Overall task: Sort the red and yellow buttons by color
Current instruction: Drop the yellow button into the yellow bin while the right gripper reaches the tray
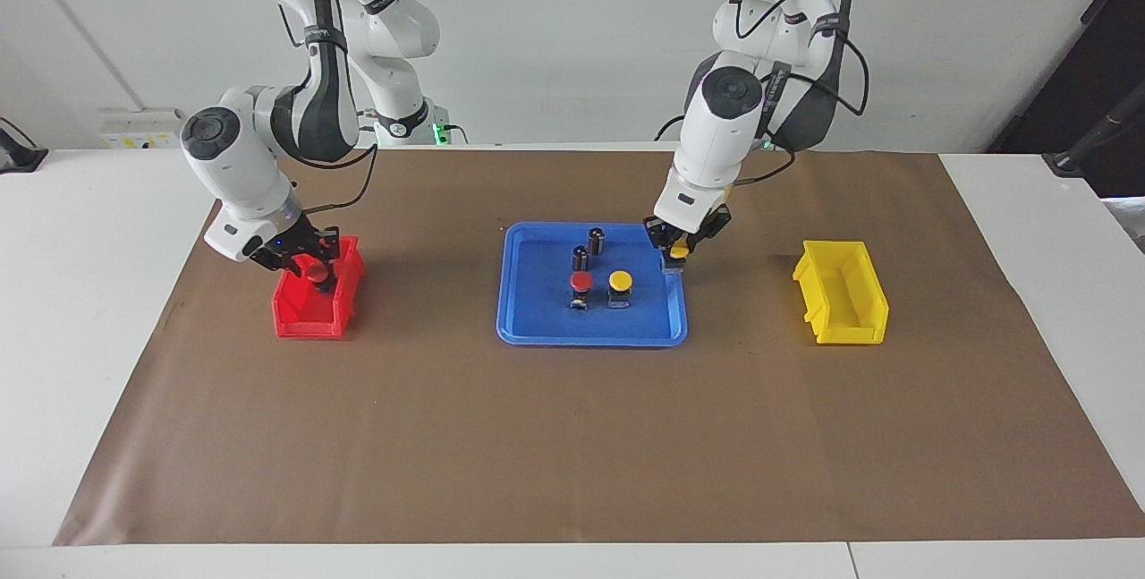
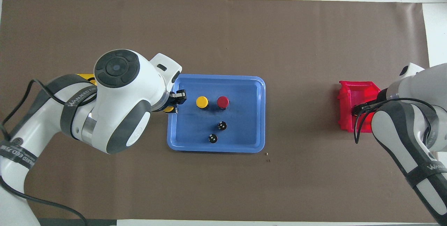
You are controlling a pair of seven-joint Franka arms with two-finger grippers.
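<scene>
Gripping a yellow-capped button (image 1: pixel 680 251), the left tool (image 1: pixel 677 255) hangs over the blue tray's (image 1: pixel 537 328) rim at the left arm's end, fingers closed on the base just under the cap. Hovering in the mouth of the red bin (image 1: pixel 309 321), the right tool (image 1: pixel 315 268) is letting go of a red-capped button (image 1: pixel 318 272). Resting on the tray beside the left tool: one yellow button (image 1: pixel 620 284) and one red button (image 1: pixel 581 287), a small gap between them, with two dark silver-topped cylinders (image 1: pixel 589 248) close by. Standing well apart from the left tool toward the left arm's end of the worktop (image 1: pixel 572 445): the yellow bin (image 1: pixel 843 293). Judging by build: light, rigid, top-heavy pieces with smooth domed caps likely to slip, so best pinched across the flat sides of the square base, not the cap.
</scene>
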